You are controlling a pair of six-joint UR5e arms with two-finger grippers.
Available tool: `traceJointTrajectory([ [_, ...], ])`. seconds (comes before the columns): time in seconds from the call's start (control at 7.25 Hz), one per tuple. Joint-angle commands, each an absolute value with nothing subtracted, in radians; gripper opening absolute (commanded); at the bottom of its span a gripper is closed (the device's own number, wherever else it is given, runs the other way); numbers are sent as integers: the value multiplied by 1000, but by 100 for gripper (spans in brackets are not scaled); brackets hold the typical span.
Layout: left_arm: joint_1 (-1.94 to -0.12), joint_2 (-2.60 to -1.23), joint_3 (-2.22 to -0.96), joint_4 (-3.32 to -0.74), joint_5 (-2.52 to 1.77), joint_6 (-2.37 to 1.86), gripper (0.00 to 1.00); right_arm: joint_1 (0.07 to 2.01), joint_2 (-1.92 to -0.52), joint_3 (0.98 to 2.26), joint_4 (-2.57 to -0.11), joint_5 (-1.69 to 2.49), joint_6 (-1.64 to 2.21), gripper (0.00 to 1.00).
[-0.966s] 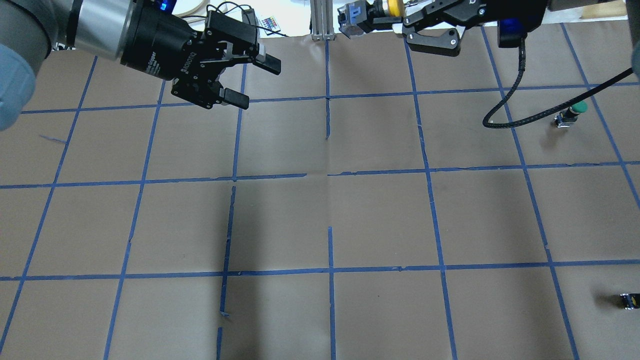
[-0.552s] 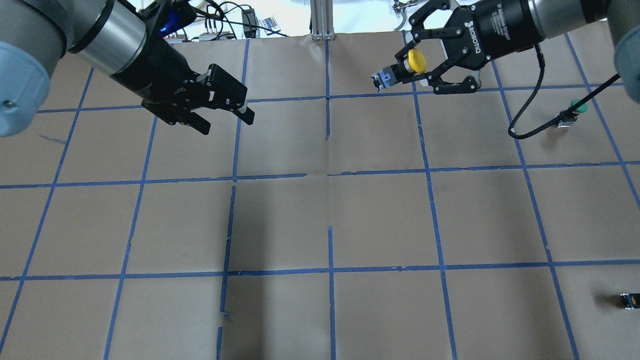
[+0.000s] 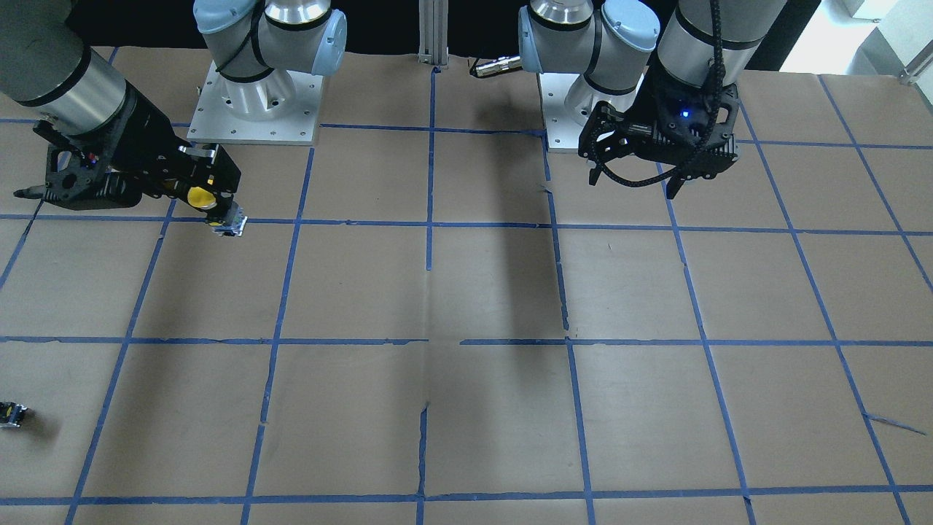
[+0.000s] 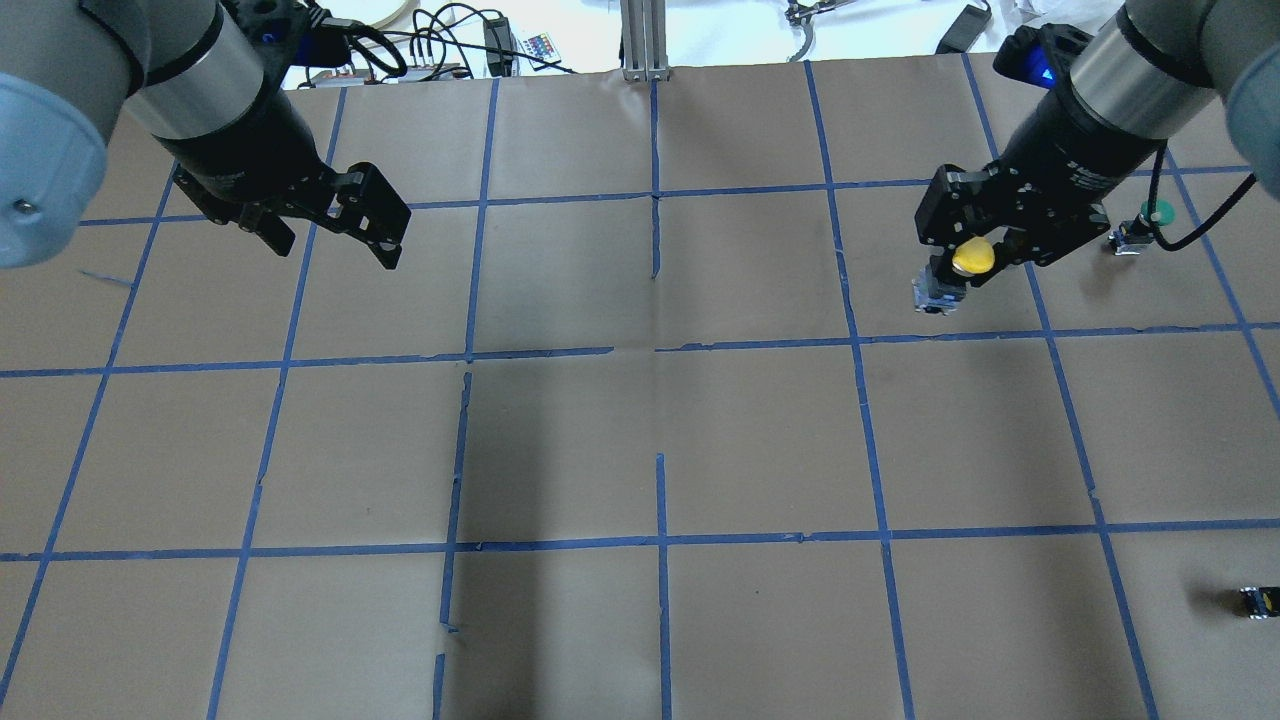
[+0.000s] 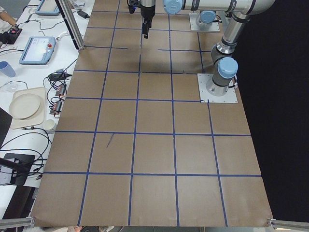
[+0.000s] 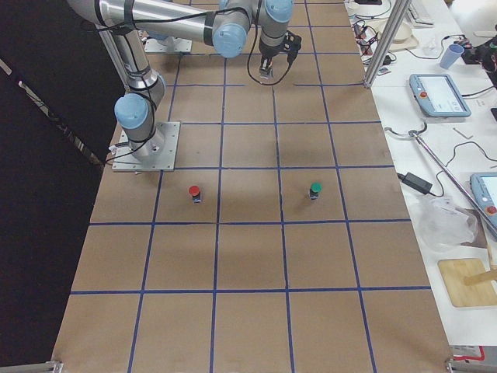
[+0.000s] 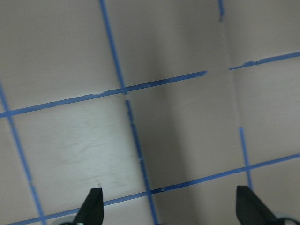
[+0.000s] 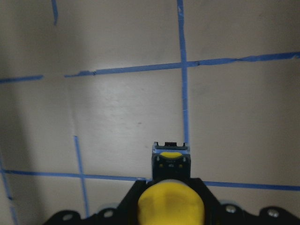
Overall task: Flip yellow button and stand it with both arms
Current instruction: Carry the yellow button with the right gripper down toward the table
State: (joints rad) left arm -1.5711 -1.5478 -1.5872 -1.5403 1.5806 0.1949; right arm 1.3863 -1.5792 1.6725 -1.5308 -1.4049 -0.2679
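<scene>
1. Front-facing view: the right gripper (image 3: 211, 205), at the frame's left, has its jaws clamped on the yellow button (image 3: 198, 197). The button's contact block points down and outward over a blue tape line (image 3: 364, 224) on the brown-papered bench (image 3: 466, 292). The left gripper (image 3: 633, 182) hangs on the opposite side, jaws apart and empty. A small black part (image 3: 11, 414) lies near the left edge.
2. Overhead view: the yellow button sits tilted in the right gripper, cap uppermost and grey-blue block lowest. Whether the block touches the paper cannot be told. A green button (image 4: 1150, 218) stands near that gripper. The left gripper is well apart, across the bench.
3. Left side view: the left arm (image 5: 231, 36) rises by the right edge. The jaws are too small here to judge.
4. Right side view: the right arm (image 6: 128, 54) climbs from its base. A red button (image 6: 194, 192) and the green button stand upright, well apart from each other.
5. Left wrist view: two black fingertips (image 7: 91, 208) stand wide apart over taped paper, nothing between them.
6. Right wrist view: the yellow cap fills the bottom centre, gripped on both sides, its block jutting toward the bench.
</scene>
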Motion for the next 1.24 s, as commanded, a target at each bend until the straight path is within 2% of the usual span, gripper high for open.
traceJointTrajectory([
  [0.0, -1586, -1562, -1582, -1514, 1603, 189, 100, 1359, -1585, 1677, -1543, -1576, -712, 8],
  [0.28, -1582, -1565, -1578, -1516, 1589, 135, 100, 1242, -1566, 1702, -1631, -1582, -1081, 8],
  [0.69, -1582, -1566, -1580, -1517, 1560, 83, 100, 1076, -1555, 1929, -2013, -1583, -1486, 8],
  [1.1, -1582, -1566, -1578, -1517, 1562, 83, 100, 972, -1537, 1968, -2063, -1582, -1796, 8],
])
